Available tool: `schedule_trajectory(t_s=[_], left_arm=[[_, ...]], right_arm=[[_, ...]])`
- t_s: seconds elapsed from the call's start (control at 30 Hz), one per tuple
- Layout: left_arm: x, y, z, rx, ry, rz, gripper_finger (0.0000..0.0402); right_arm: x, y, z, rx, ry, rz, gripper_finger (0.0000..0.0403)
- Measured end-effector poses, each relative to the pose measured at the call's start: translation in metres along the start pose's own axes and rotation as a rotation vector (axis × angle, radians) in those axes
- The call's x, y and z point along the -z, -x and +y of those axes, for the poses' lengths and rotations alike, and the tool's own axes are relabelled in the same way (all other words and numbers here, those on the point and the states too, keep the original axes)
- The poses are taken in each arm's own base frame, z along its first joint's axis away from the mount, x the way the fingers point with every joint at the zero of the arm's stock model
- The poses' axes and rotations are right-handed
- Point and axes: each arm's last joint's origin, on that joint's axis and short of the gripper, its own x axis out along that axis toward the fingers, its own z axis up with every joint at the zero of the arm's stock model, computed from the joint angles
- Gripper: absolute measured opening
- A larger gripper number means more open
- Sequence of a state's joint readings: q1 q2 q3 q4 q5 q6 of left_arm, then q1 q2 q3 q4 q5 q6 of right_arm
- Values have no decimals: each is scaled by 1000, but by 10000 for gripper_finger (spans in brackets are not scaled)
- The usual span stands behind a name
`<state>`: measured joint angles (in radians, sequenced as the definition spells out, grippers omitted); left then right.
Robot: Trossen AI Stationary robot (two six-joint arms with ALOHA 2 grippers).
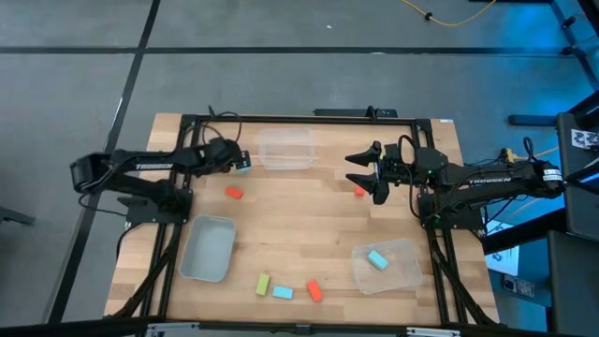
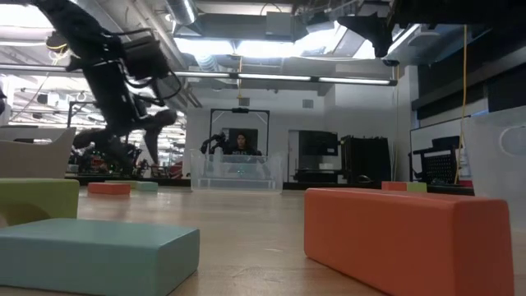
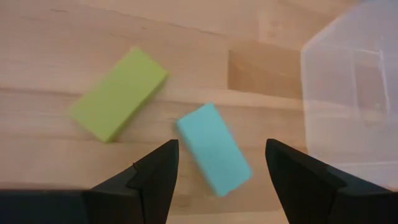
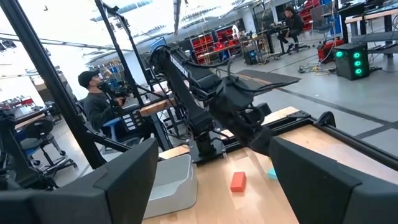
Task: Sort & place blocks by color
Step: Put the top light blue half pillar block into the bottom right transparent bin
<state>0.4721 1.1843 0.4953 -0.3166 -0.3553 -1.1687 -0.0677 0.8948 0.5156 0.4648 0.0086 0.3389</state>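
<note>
Left gripper (image 3: 217, 171), jaws part open and empty, above a cyan block (image 3: 214, 148) and a green block (image 3: 118, 93) on the wooden table (image 1: 299, 211) beside the clear bin (image 1: 285, 148). Right gripper (image 1: 363, 171) open, empty, opposite that bin. Workshop with a seated person (image 4: 99, 106) lies beyond.

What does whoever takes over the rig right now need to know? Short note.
Left pincer: open, over a cyan block that lies on the table beside a yellow-green block, next to the far clear bin.
Right pincer: open, holding nothing, near an orange block.
Done: binned cyan block sits in the near clear bin.
Left: second orange block is loose mid-table; front yellow-green block, front cyan block and front orange block are loose by the front edge.
</note>
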Motion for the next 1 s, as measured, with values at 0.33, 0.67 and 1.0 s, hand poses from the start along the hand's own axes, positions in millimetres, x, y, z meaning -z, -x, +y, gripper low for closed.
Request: schedule_trajectory(t_s=[0.33,0.67,1.0], left_arm=[[3,-16,-5,-106,62,-26,230],[12,-26,-9,-107,130,-33,230],[14,-27,-7,-145,145,-66,230]], right_arm=[[1,0,0,-1,1,7,312],[3,0,-1,7,5,27,312],[3,0,-1,8,7,29,312]])
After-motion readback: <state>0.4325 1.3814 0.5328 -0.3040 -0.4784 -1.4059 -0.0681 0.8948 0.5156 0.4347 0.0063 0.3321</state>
